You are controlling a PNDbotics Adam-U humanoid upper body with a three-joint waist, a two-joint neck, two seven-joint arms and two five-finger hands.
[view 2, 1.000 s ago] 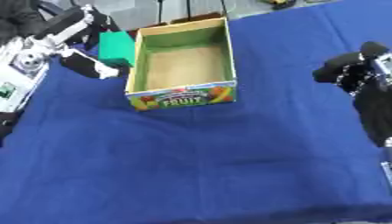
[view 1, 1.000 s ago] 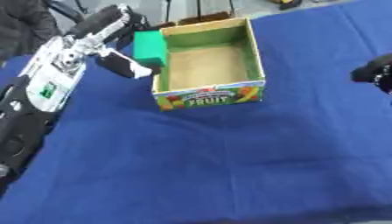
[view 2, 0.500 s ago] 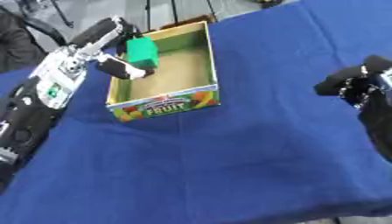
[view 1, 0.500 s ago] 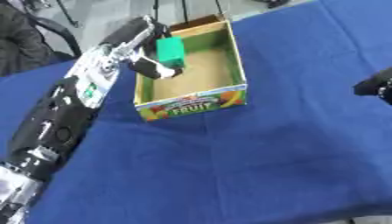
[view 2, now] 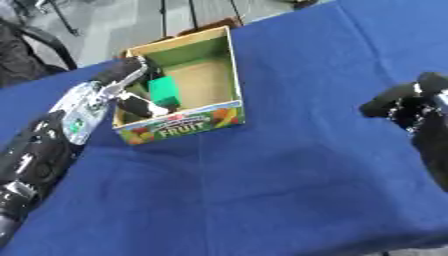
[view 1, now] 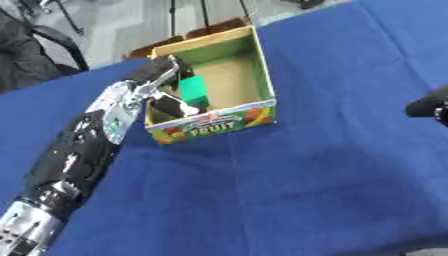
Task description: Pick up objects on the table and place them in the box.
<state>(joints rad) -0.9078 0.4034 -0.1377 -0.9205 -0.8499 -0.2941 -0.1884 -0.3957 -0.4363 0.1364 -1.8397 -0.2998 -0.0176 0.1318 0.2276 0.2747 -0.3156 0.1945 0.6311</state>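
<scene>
Left hand lowering a green block into the box.

In the left eye view, my left hand (view 1: 162, 82) gripped the green block (view 1: 193, 90) just inside the box (view 1: 259, 70); I judged it best to release low. In the right eye view, my right hand (view 2: 411, 102) sat curled, idle, well apart.

right hand (view 1: 430, 107) cut by edge
</scene>
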